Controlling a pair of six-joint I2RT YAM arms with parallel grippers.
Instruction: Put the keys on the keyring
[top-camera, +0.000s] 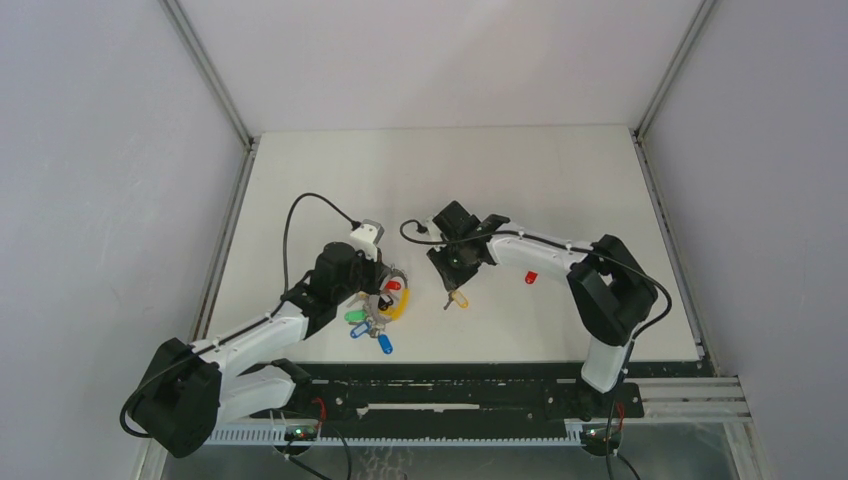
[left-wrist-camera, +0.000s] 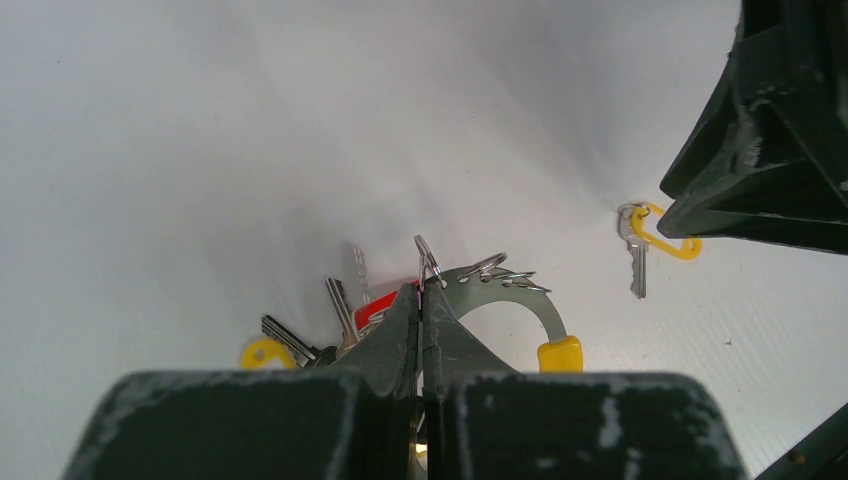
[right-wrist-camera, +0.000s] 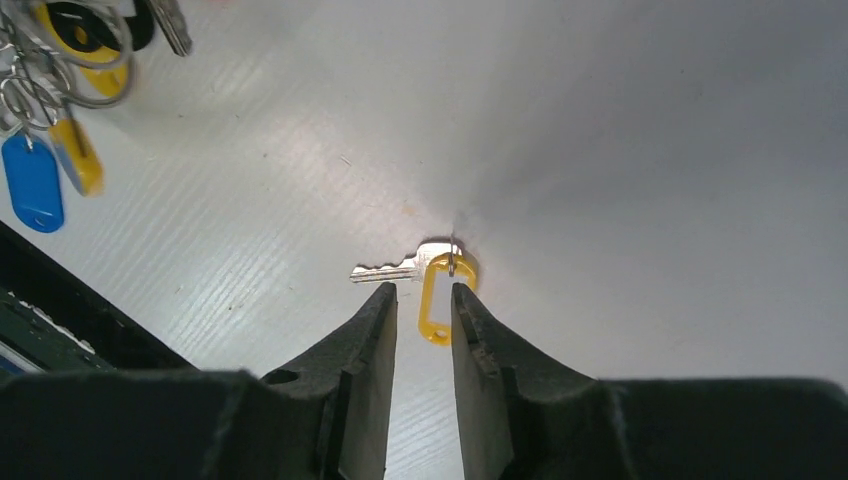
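Observation:
The keyring (top-camera: 390, 305), a grey metal arc (left-wrist-camera: 520, 295) with a yellow end (left-wrist-camera: 560, 355), is held up off the table with green, blue, yellow and red-headed keys bunched on it. My left gripper (left-wrist-camera: 421, 290) is shut on the ring's arc beside its small wire loops. A loose yellow-headed key (top-camera: 458, 299) lies to the right of the bunch. My right gripper (right-wrist-camera: 422, 290) stands open over it, its yellow head (right-wrist-camera: 437, 300) between the fingertips with a gap on one side. The red-headed key (top-camera: 530, 277) lies alone further right, under the right forearm.
The black mounting rail (top-camera: 450, 385) runs along the table's near edge. Grey walls close in the left, right and back sides. The two grippers stand close together, and the right gripper's body (left-wrist-camera: 770, 130) fills the left wrist view's right edge.

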